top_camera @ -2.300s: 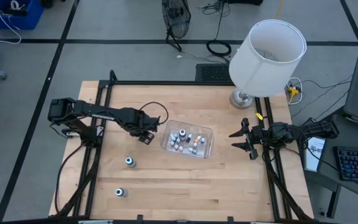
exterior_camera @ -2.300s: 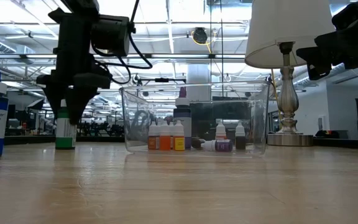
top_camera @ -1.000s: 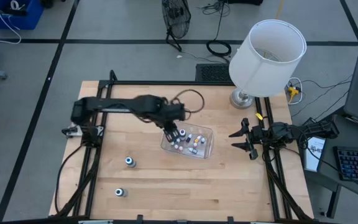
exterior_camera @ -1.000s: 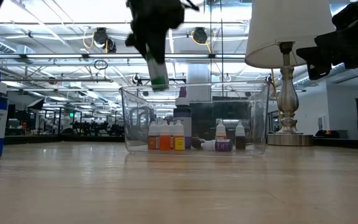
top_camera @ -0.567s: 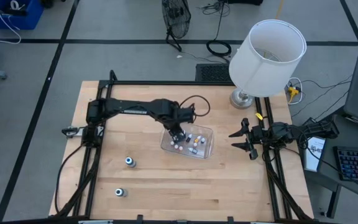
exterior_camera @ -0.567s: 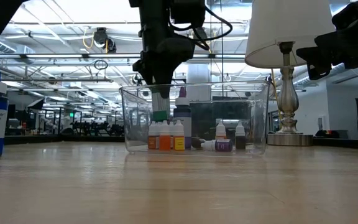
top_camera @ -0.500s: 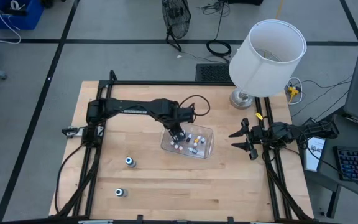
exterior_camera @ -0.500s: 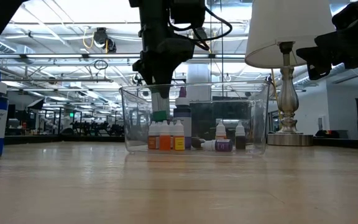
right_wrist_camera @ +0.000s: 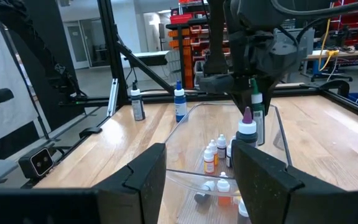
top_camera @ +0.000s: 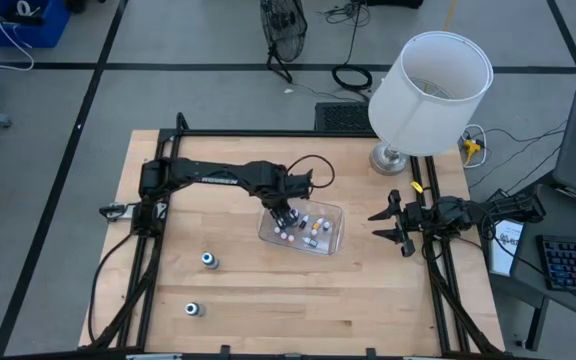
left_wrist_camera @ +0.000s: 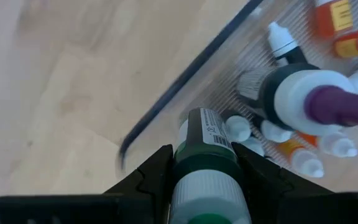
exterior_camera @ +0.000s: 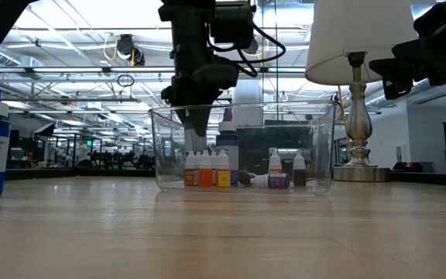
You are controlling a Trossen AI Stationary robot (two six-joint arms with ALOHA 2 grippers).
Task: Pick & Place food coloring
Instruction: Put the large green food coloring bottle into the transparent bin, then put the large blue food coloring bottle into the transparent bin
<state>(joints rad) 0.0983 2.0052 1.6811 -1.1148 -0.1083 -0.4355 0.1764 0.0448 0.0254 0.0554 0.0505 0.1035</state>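
A wooden table seen from above fills the middle of the frame. Near its centre sits a clear plastic tub holding a cluster of small food coloring bottles. The left arm reaches in from the left of the frame, and the left gripper hangs over the tub's left end. In the left wrist view its two dark fingers are clamped on a green-banded bottle, held just above the tub's floor beside a taller purple-tipped bottle. In the low view the gripper dips inside the tub wall at centre left. Two more bottles stand on the bare table at the lower left, well apart from the tub. The right gripper waits at the table's right edge, its fingers spread apart with nothing between them. A white lamp stands at the upper right.
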